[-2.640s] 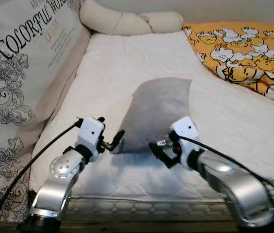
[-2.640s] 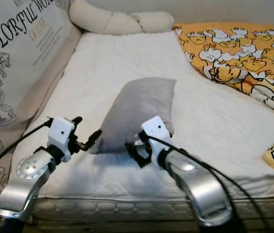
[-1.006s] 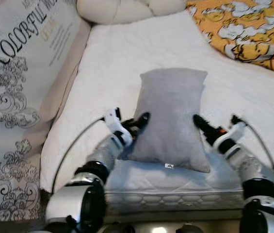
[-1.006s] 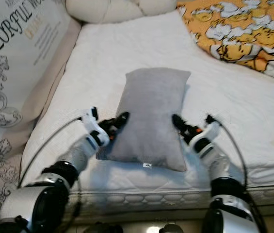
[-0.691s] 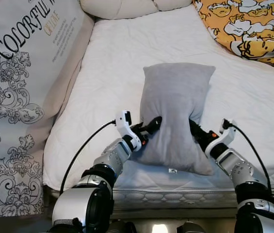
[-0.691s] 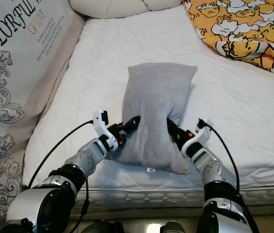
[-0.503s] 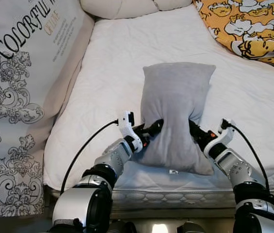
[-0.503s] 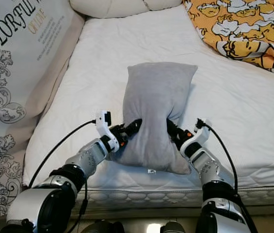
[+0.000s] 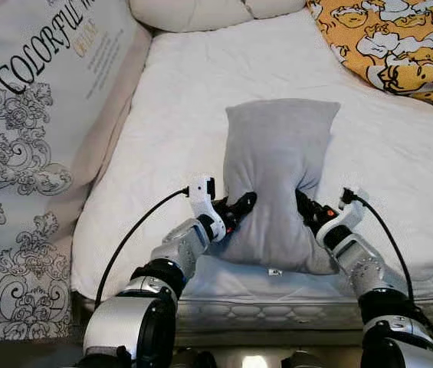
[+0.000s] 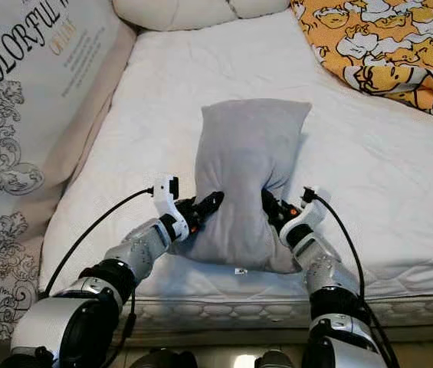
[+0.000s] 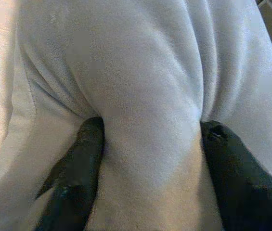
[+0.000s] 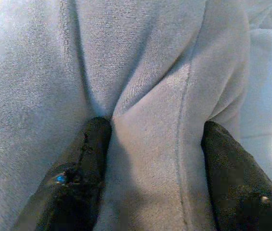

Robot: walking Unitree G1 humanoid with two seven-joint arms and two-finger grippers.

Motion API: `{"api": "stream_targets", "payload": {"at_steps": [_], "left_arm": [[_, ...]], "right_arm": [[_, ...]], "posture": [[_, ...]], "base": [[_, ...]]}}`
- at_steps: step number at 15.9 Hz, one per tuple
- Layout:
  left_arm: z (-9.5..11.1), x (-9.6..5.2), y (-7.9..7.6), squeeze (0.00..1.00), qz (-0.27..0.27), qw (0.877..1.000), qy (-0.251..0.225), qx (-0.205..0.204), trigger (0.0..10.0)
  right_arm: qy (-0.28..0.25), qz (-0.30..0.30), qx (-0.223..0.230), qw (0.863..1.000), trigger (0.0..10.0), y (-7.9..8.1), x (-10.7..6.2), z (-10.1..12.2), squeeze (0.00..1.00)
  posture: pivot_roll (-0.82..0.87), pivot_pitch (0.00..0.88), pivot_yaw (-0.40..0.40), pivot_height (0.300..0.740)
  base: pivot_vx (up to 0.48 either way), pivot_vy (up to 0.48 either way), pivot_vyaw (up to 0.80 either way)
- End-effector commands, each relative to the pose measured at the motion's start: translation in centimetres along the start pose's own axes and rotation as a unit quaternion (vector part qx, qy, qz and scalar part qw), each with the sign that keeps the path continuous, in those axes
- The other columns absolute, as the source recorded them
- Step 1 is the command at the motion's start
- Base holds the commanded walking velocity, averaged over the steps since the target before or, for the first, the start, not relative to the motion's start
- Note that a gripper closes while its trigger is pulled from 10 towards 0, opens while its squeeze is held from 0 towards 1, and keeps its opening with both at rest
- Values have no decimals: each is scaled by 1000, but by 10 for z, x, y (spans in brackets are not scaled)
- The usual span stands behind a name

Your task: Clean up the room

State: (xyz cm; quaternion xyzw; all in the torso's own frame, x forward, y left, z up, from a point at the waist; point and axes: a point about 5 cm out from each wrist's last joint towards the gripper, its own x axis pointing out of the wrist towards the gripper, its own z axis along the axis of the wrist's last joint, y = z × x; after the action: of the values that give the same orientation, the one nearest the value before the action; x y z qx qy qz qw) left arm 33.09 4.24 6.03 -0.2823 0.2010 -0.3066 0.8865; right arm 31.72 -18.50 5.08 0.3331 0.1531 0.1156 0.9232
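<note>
You have the grey pillow (image 9: 277, 180) squeezed between both arms, out ahead of the two tools on the white mattress (image 9: 185, 100). Your left tool (image 9: 241, 207) bites into the pillow's left flank; in its wrist view a thick fold of grey plush bulges between the two black fingers (image 11: 73, 183), so it is pinching fabric. Your right tool (image 9: 306, 208) does the same on the opposite flank, its fingers (image 12: 85, 168) set either side of a seamed ridge of the cover. The pillow narrows like a waist where the tools press in, and its far end stands wider beyond them. It seems lifted a little off the mattress at the near end, though the head view leaves that unclear. Further beyond the right tool lies the yellow duck-print blanket (image 9: 400, 42); off past the left tool stands a printed headboard cushion (image 9: 24, 146), and a cream bolster (image 9: 193, 11) sits at the far edge of the bed.
</note>
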Motion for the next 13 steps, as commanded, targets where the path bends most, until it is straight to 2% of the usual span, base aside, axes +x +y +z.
{"api": "stream_targets", "payload": {"at_steps": [1,3,7,9,10,12,13], "left_arm": [[-21,4,-12,0,-23,999,42,5,0],[-20,5,-12,0,-22,999,46,9,0],[-13,6,-12,0,-19,999,37,10,0],[-10,9,-15,0,-15,998,39,48,0],[-9,9,-16,0,-14,998,39,54,0],[-1,11,-20,0,-25,994,29,100,0],[10,11,-23,0,-36,991,5,129,0]], "right_arm": [[33,14,0,999,0,14,7,-20,0],[26,2,-6,1000,0,14,8,-20,0],[56,-6,-37,998,0,19,9,-31,0],[42,-1,-51,998,0,30,13,-26,0],[39,-1,-54,998,0,31,13,-26,0],[17,1,-57,998,0,40,14,-19,0],[7,11,-84,996,0,53,15,-15,0]], "posture": [[-167,16,185,740],[-163,5,186,740],[-148,0,185,740],[-142,0,180,740],[-142,0,180,740],[-141,0,183,740],[-161,0,193,740]], "base": [[0,0,0],[0,0,0],[0,0,0],[0,0,0],[0,0,0],[0,0,0],[0,0,0]]}}
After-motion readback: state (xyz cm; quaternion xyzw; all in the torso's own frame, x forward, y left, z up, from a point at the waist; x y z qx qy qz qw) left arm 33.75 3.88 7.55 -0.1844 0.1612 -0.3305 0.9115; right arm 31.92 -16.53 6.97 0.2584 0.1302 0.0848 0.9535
